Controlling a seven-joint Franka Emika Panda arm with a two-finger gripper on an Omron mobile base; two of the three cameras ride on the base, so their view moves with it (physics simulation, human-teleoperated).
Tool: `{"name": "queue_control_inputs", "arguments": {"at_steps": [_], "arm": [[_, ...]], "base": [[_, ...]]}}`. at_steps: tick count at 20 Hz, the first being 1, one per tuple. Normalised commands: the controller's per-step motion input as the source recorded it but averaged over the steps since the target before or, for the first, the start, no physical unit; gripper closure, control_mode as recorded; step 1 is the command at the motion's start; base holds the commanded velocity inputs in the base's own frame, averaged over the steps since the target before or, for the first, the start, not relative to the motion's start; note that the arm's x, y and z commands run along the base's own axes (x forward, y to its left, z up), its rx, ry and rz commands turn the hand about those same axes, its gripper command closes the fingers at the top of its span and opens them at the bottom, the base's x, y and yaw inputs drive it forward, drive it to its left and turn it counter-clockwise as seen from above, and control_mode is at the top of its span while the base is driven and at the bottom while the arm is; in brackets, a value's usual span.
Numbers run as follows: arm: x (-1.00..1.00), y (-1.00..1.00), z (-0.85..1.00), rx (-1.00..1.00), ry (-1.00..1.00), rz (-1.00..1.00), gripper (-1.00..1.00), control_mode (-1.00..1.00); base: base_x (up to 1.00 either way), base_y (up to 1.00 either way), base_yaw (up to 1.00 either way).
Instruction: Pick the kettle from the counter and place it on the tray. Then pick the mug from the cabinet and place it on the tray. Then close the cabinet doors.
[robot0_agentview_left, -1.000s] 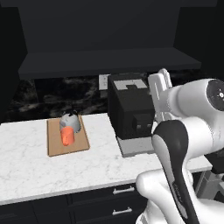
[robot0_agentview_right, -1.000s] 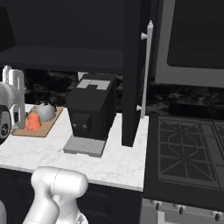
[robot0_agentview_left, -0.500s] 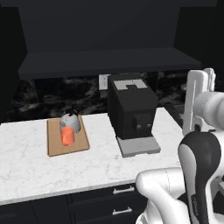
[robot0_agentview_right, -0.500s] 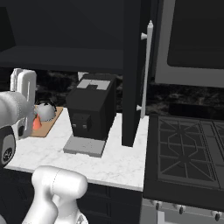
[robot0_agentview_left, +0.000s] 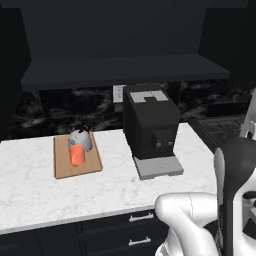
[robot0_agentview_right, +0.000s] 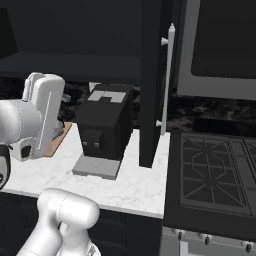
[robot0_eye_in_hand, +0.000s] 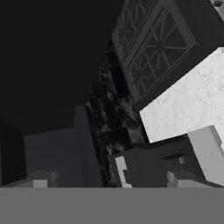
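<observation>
Kettle (robot0_agentview_left: 81, 139), small, squat and silver-grey, sits on the flat tan wooden tray (robot0_agentview_left: 64, 161) well to the left of the big black boxy coffee machine (robot0_agentview_left: 150, 126), with the bright orange mug (robot0_agentview_left: 76, 156) lying just in front of it, touching. Both rest on the white marble counter (robot0_agentview_left: 30, 180). Right of that machine, a dark cabinet door (robot0_agentview_right: 151, 80) with a long silver bar handle (robot0_agentview_right: 167, 79) stands open. The two-finger gripper (robot0_eye_in_hand: 107, 181) looks toward the machine with its light grey tips spread wide, holding nothing.

The tray (robot0_agentview_left: 65, 165) is tan, the mug (robot0_agentview_left: 76, 155) bright orange, the kettle (robot0_agentview_left: 81, 140) silver-grey. The counter (robot0_agentview_left: 40, 195) is white, grey-veined marble; the coffee machine (robot0_agentview_left: 150, 125) is black.
</observation>
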Motion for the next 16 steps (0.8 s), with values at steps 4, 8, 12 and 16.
{"name": "queue_control_inputs", "arguments": {"at_steps": [4,8,12,16], "arm": [[-0.39,-0.75,0.09,0.0,-0.1,-0.24,-1.0,-1.0],[-0.41,-0.62,0.2,0.0,-0.05,-0.21,-1.0,-1.0],[-0.43,-0.64,0.26,0.0,0.0,-0.2,-1.0,-1.0],[-0.46,-0.59,0.2,0.0,0.0,-0.25,-1.0,-1.0]], "base": [[0.0,0.0,0.0],[0.0,0.0,0.0],[0.0,0.0,0.0],[0.0,0.0,0.0]]}}
